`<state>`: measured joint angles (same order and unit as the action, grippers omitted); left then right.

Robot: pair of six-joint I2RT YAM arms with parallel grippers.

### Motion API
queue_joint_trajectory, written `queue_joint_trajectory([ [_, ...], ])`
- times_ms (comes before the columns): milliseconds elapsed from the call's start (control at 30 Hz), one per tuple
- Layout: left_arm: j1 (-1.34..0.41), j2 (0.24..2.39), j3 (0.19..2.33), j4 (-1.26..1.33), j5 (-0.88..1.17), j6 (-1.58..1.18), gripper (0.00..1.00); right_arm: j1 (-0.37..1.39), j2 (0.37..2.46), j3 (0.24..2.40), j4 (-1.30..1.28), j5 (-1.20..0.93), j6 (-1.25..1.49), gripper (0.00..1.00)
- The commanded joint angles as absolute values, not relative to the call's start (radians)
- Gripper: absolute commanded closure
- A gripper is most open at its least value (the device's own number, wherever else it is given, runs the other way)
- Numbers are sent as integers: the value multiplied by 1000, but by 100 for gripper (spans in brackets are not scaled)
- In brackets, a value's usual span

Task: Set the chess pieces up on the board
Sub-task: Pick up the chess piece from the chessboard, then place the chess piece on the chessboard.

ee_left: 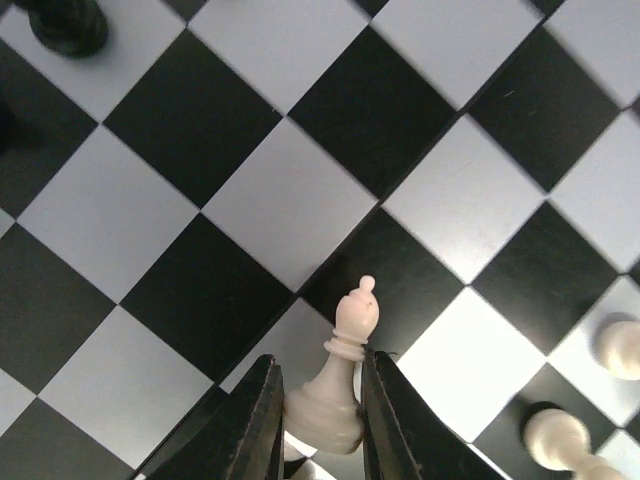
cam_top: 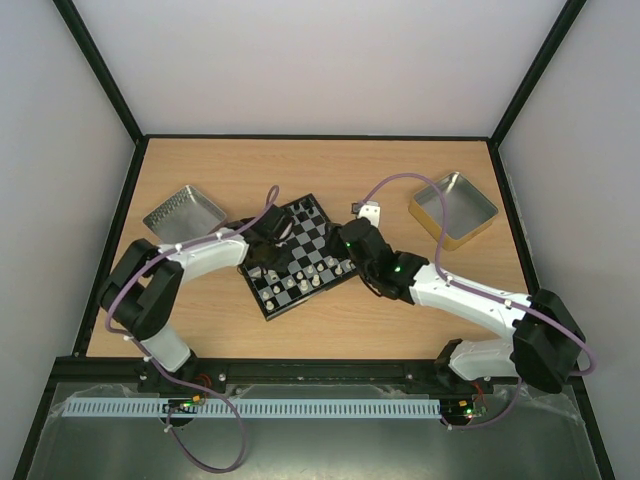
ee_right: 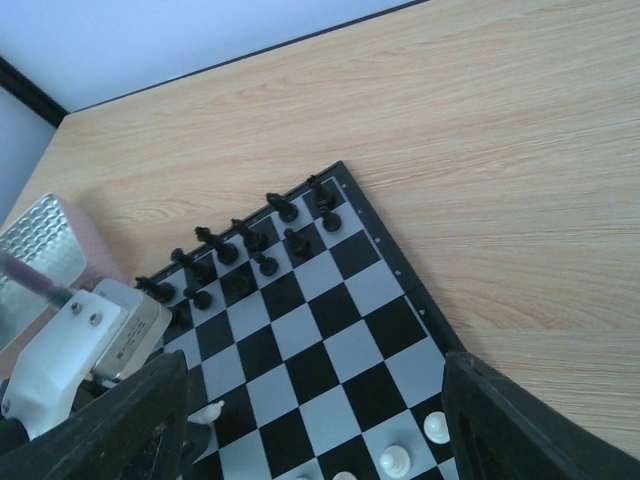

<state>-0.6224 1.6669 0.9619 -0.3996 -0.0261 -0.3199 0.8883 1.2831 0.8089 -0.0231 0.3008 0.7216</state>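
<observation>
The board (cam_top: 316,222) lies tilted in the middle of the table. Black pieces (ee_right: 250,245) stand in two rows on its far-left side and white pieces (cam_top: 318,274) along its near side. My left gripper (ee_left: 320,365) is shut on a cream-white bishop (ee_left: 345,365), gripping its base, low over the squares near the white side. That bishop also shows in the right wrist view (ee_right: 207,412). My right gripper (ee_right: 315,420) is open and empty above the board's right part, near white pawns (ee_right: 436,427).
A silver tray (cam_top: 185,212) stands at the back left and a gold tray (cam_top: 453,208) at the back right. A small metal bracket (cam_top: 371,211) sits on my right arm. Two white pawns (ee_left: 620,345) stand right of the held bishop.
</observation>
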Motion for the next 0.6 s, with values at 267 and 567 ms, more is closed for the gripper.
queue_joint_trajectory([
  [267,-618,1370,843,-61,218,-240,84,624,1159,853,-71,-333,689,31],
  [567,-618,1224,786,186,518,-172,87,581,1114,858,-30,-661,723,32],
])
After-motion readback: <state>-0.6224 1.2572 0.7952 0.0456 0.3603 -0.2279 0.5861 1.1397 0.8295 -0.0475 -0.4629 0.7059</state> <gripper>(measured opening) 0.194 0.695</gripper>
